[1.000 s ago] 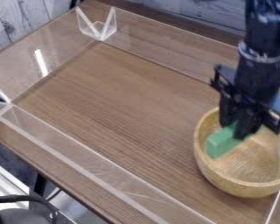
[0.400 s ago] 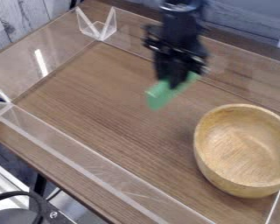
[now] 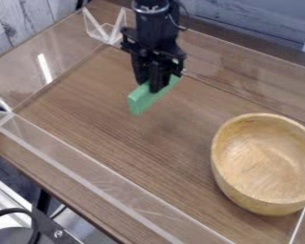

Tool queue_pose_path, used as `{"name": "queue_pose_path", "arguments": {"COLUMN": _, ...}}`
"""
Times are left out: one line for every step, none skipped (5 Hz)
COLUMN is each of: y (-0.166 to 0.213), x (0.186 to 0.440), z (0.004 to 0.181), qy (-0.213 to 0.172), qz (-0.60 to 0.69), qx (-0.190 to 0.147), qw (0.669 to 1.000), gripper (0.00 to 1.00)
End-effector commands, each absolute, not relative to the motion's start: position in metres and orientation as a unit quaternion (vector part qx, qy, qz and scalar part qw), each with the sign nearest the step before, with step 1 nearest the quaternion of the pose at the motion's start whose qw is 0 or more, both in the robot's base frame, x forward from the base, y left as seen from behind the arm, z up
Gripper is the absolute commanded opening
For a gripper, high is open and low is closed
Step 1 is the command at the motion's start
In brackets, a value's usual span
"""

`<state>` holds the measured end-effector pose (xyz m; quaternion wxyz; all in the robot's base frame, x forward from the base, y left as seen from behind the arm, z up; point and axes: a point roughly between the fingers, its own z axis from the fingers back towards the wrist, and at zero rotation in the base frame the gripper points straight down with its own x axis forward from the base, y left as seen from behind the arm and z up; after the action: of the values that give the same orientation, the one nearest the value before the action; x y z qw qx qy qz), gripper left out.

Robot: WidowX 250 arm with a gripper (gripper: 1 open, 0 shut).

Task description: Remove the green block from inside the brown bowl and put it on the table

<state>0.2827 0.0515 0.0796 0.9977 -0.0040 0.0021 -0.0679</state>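
A: Where is the green block (image 3: 145, 95) relative to the brown bowl (image 3: 263, 161)?

B: Out of the bowl, up and to the left of it in the camera view, well apart from its rim; the bowl itself sits by the table's near right corner, and its pale wooden hollow holds nothing that I can see.

A: And what has hold of the block?

B: The gripper (image 3: 155, 80); its dark fingers (image 3: 144, 72) point downward and are clenched on the upper end of the block; the lower end juts out below them, tilted, slanting down and to the left.

A: Is the block resting on the table (image 3: 98, 143)?

B: I cannot tell for sure; its lower end looks close to the wood-grain surface, nearer to the bowl than the gripper's body is, but whether it touches is not clear from this single view.

A: Anything else around the bowl?

B: Low clear acrylic walls (image 3: 66, 157) edge the tabletop; the one along the near side runs to just beside the bowl; a small clear folded piece (image 3: 104, 27) stands at the far corner, far from the bowl and beyond the gripper.
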Motion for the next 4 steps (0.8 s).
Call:
{"name": "queue_pose_path", "arguments": {"y": 0.043, "x": 0.29, "z": 0.085, "qy": -0.015, "qz": -0.079, "qx": 0.0, "qw": 0.997, "gripper": 0.0}}
{"name": "queue_pose_path", "arguments": {"y": 0.032, "x": 0.291, "z": 0.079, "qy": -0.01, "qz": -0.089, "qx": -0.005, "qw": 0.996, "gripper": 0.0}}
{"name": "queue_pose_path", "arguments": {"y": 0.015, "x": 0.295, "z": 0.074, "qy": -0.008, "qz": -0.1, "qx": -0.009, "qw": 0.995, "gripper": 0.0}}
{"name": "queue_pose_path", "arguments": {"y": -0.001, "x": 0.305, "z": 0.065, "qy": -0.006, "qz": -0.105, "qx": -0.011, "qw": 0.994, "gripper": 0.0}}
